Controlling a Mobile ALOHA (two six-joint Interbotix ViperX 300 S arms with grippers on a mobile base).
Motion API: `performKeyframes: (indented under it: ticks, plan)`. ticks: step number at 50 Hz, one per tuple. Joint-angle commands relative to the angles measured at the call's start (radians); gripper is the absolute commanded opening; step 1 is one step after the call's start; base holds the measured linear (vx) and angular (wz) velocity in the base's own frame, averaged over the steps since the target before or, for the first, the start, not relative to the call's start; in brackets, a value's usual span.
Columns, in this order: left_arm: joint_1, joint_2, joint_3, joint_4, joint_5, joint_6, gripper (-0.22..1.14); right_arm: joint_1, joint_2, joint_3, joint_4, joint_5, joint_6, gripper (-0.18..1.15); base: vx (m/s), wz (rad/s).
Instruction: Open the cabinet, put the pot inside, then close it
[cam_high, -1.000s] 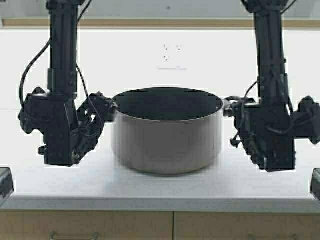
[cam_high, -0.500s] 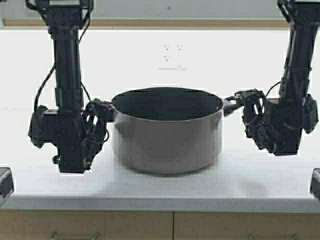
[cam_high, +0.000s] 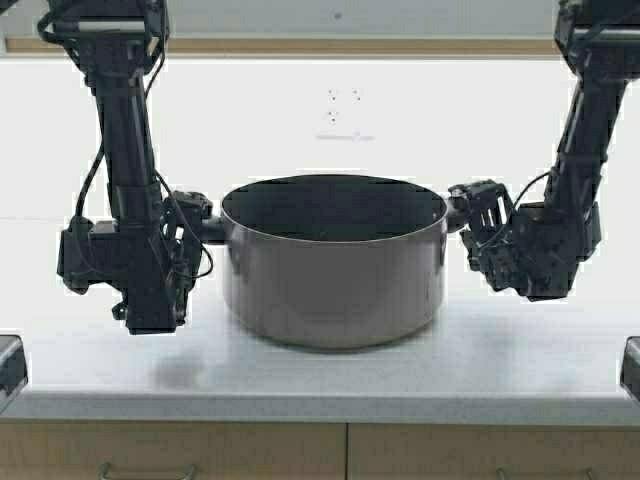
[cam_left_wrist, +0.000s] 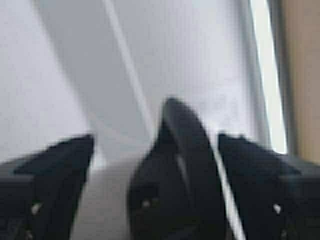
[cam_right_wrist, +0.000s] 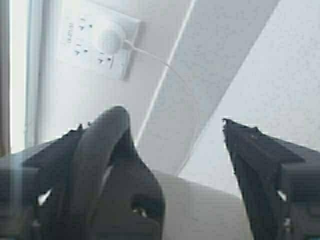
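Pot (cam_high: 333, 270) on counter (cam_high: 320, 375), claws – left (cam_high: 192, 215), right (cam_high: 472, 212) – flanking handles

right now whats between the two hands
The pot stands between them on the counter, seen in the high view. The left hand is at one loop handle, the right hand at the other, both open.
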Motion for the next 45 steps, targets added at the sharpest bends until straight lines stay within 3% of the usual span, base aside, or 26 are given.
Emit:
performKeyframes:
  ticks: [1, 8, 13, 16, 23, 25, 27, 33, 45]
  plan:
    - [0.015, -0.021, -0.02, 0.009, 0.029, 0.002, 1.02, -0.002, -0.018, -0.025, -0.008, 0.002, 0.006, 1.03, 0.0, 0.0]
    - [0.015, -0.021, -0.015, 0.011, 0.043, 0.011, 1.0, -0.005, -0.017, -0.023, -0.015, 0.002, 0.014, 1.02, 0.0, 0.0]
    - [0.015, -0.02, -0.02, 0.028, 0.046, 0.015, 0.88, -0.006, -0.021, -0.021, -0.035, 0.003, 0.017, 0.91, 0.0, 0.0]
    - [0.017, -0.021, -0.025, 0.072, 0.049, 0.015, 0.7, -0.006, -0.028, -0.02, -0.048, 0.003, 0.018, 0.73, 0.0, 0.0]
    - [0.017, -0.032, -0.025, 0.115, 0.049, 0.031, -0.05, -0.006, -0.058, 0.021, -0.077, 0.002, 0.006, 0.01, 0.0, 0.0]
    - [0.017, -0.037, -0.023, 0.115, 0.049, 0.038, -0.17, -0.006, -0.064, 0.026, -0.086, 0.0, 0.015, -0.11, 0.0, 0.0]
    - [0.018, -0.043, -0.018, 0.114, 0.049, 0.046, -0.15, -0.005, -0.072, 0.037, -0.092, -0.006, 0.02, -0.1, -0.01, 0.02]
    - [0.018, -0.067, 0.021, 0.114, 0.049, 0.055, 0.09, -0.005, -0.1, 0.078, -0.098, -0.051, 0.023, 0.13, 0.0, 0.01]
    - [0.015, -0.172, 0.149, 0.115, -0.003, 0.057, 0.02, -0.003, -0.199, 0.199, -0.1, -0.161, 0.028, 0.08, 0.0, 0.0]
